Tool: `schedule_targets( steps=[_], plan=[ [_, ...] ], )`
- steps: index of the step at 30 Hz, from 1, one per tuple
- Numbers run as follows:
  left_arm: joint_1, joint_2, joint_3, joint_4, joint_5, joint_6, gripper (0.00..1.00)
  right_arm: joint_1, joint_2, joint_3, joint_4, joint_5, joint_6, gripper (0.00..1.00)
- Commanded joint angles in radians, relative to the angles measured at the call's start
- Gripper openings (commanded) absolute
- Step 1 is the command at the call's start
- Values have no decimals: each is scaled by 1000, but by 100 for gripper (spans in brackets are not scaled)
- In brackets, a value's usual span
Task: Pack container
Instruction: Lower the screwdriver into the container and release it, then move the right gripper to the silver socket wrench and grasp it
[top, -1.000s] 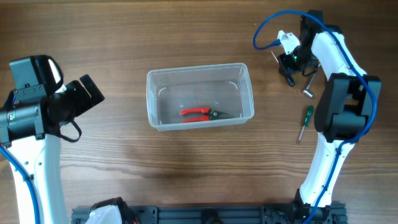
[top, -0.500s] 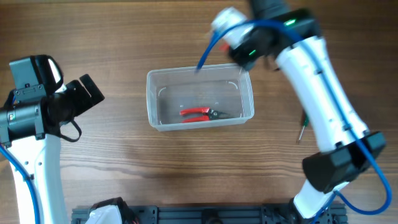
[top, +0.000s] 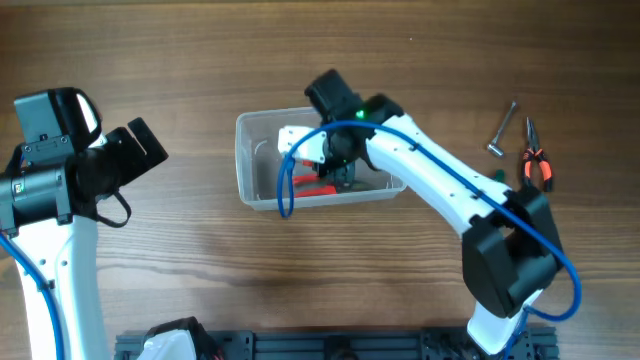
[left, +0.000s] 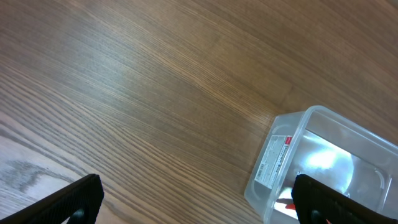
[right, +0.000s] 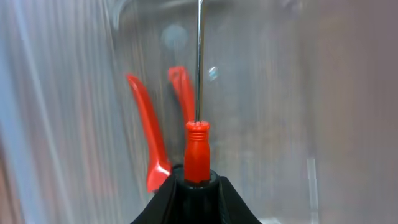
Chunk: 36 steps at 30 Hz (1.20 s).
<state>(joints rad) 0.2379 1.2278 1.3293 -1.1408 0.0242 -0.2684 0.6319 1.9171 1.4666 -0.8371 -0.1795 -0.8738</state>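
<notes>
- The bench (top: 200, 50) is bare wood, and the action has shifted from its far right side to its middle
- The right arm (top: 440, 185) was bent over the loose tools at the far right corner a second ago; it has now swung across and reaches down into the container
- The left arm (top: 60, 170) has not moved in that time and is parked at the left edge, well apart from the work
- The container (top: 240, 160) sits just left of centre on the bench, in the same spot as before, upright and open-topped
- The left tool (left: 202, 202) has its fingers spread apart with nothing between them, aimed at the bench with a corner of the container in its view
- The right tool (right: 198, 186) is clamped on a red-handled screwdriver (right: 196, 149), handle in the grip and shaft pointing away, hanging inside the container walls
- Red-handled pliers (right: 149, 137) already lie on the container floor, right below the screwdriver
- Orange-handled pliers (top: 533, 165) and a small metal tool (top: 503, 130) are on the bench at the right, outside the container
- My reading is that the carry is finished, the release comes next, and at least two more pieces are left to pack
</notes>
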Motion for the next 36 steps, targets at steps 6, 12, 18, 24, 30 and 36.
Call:
schedule_targets(
  steps=[6, 12, 18, 24, 30, 36],
  plan=[
    [5, 3, 13, -1, 8, 3, 100, -5, 11, -74, 71, -6, -3, 29],
    [5, 3, 13, -1, 8, 3, 100, -5, 10, -74, 86, -3, 79, 36],
    [6, 3, 13, -1, 8, 2, 100, -5, -29, 29, 70, 60, 362, 42],
    [6, 3, 13, -1, 8, 2, 100, -74, -171, 190, 2, 306, 771, 73],
    [5, 3, 13, -1, 8, 2, 100, -336, -314, 230, -42, 317, 1125, 100],
    [5, 3, 13, -2, 9, 2, 100, -672, -230, 229, -156, 246, 1349, 100]
  ],
)
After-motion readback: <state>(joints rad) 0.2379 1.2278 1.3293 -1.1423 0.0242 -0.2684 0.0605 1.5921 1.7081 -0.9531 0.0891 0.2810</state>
